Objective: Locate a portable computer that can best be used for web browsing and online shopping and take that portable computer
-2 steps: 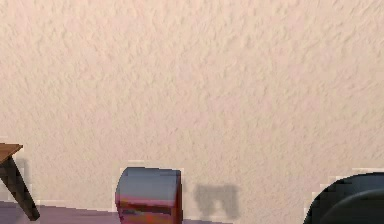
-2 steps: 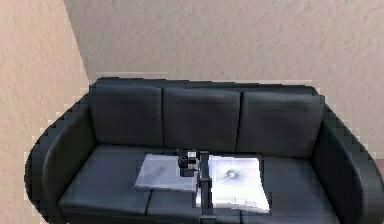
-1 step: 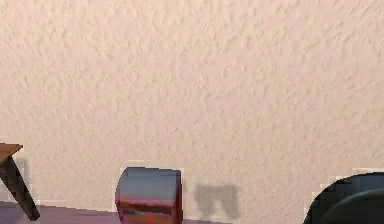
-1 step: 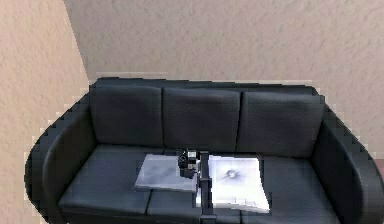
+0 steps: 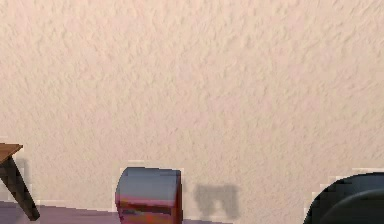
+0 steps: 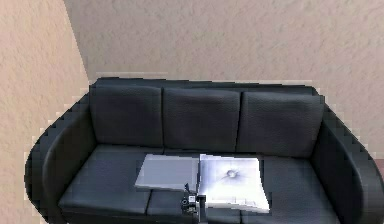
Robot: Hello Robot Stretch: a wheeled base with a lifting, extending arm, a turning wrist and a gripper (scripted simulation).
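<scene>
Beige rough wall (image 5: pixel 200 80) takes up most of the forward view, with a wooden table (image 5: pixel 8 152) corner at its left edge and a blue and red box (image 5: pixel 148 195) on the floor.

To the arm side stands a black sofa (image 6: pixel 120 120) with three seat cushions. On the middle cushion lies a flat grey slab that looks like a closed laptop (image 6: pixel 167 172). Just beside it, toward the view's right, lies a white pillow.

The robot seems parked side-on so the arm can reach straight across the seat. The gripper (image 6: pixel 188 205) shows low at the cushion's front, near the laptop's near edge and the pillow's corner. With those things lying behind it, I cannot tell the state of its fingers or whether it holds anything.

The laptop lies flat, so a grasp probably has to take it by an edge.
</scene>
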